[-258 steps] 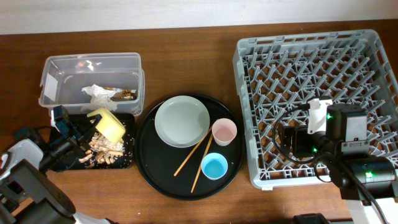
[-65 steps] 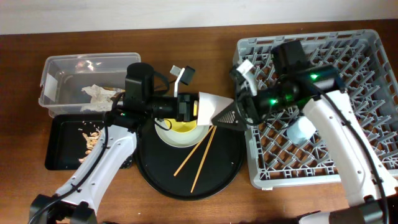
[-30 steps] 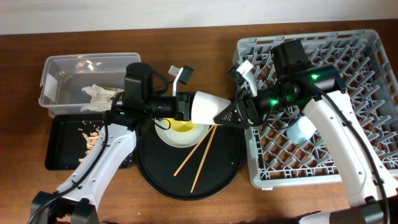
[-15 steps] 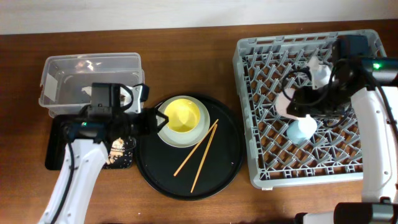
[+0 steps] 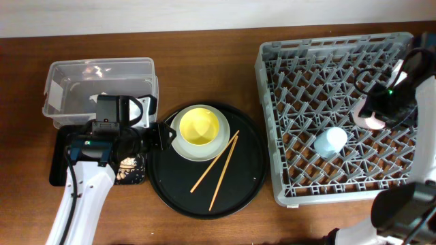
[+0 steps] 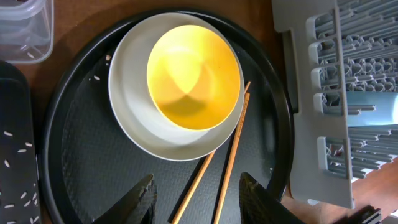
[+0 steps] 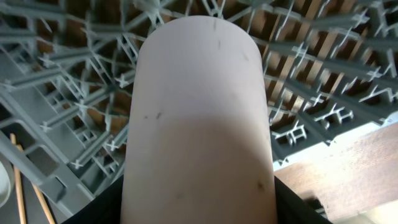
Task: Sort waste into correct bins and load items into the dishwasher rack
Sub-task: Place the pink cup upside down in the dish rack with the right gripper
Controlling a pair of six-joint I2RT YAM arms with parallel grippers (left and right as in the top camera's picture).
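The yellow bowl [image 5: 199, 126] sits in the grey-green plate [image 5: 178, 145] on the round black tray [image 5: 170, 190]. Two chopsticks [image 5: 219, 163] lie beside them. My left gripper [image 5: 162, 136] is open and empty at the tray's left edge. In the left wrist view its jaws [image 6: 199, 202] straddle the chopsticks' [image 6: 231, 155] near ends, below the bowl [image 6: 193, 74] and plate [image 6: 140, 118]. My right gripper [image 5: 381, 109] is shut on the pink cup [image 5: 371, 121] over the right of the dishwasher rack [image 5: 327, 41]. The cup [image 7: 199, 112] fills the right wrist view. The blue cup [image 5: 329, 141] lies in the rack.
The clear tub [image 5: 68, 82] stands at the back left. In front of it the shallow black tray [image 5: 60, 167] holds food scraps [image 5: 127, 167]. My left arm covers part of both. The rack's edge [image 6: 311, 124] lies close to the right of the round tray.
My right gripper has carried the pink cup to the right across the rack, past the blue cup. My left arm has moved and its gripper has opened.
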